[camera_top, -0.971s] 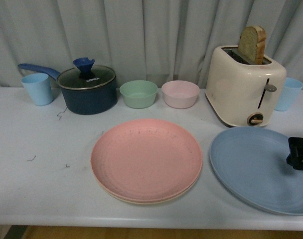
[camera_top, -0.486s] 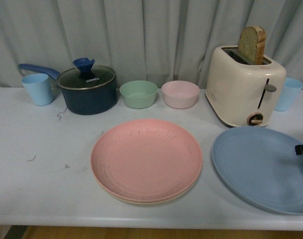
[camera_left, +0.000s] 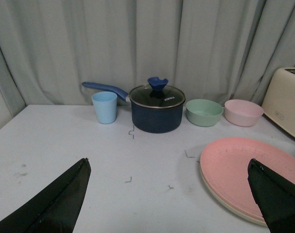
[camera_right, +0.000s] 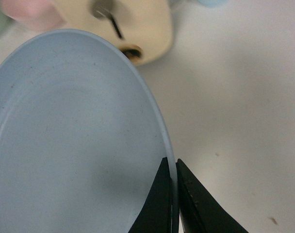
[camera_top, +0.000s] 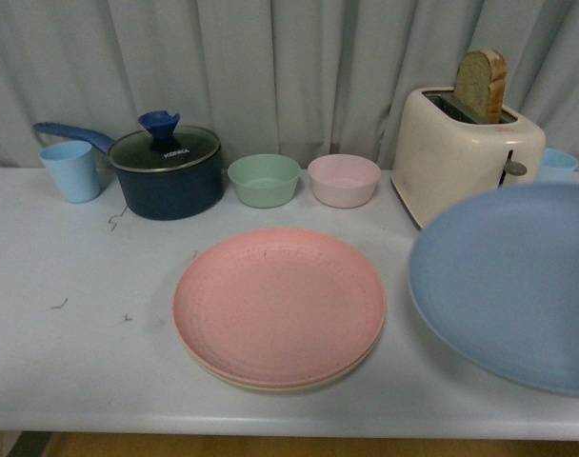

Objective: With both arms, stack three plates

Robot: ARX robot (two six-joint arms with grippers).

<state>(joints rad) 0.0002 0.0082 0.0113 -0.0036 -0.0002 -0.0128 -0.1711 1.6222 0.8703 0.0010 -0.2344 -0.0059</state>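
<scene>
The pink plate lies on top of the beige-cream plate at the middle front of the table; only the cream rim shows. The light blue plate is lifted and tilted at the right, in front of the toaster. My right gripper is shut on its rim, and the light blue plate fills the left half of the right wrist view. No gripper shows in the front view. My left gripper is open and empty above the table's left part, with the pink plate beside one fingertip.
Along the back stand a blue cup, a dark blue lidded pot, a green bowl, a pink bowl, a cream toaster with bread, and another blue cup. A grey curtain hangs behind.
The light blue plate has risen off the table and tilted up. The right gripper, seen at the right edge before, has left the front view.
</scene>
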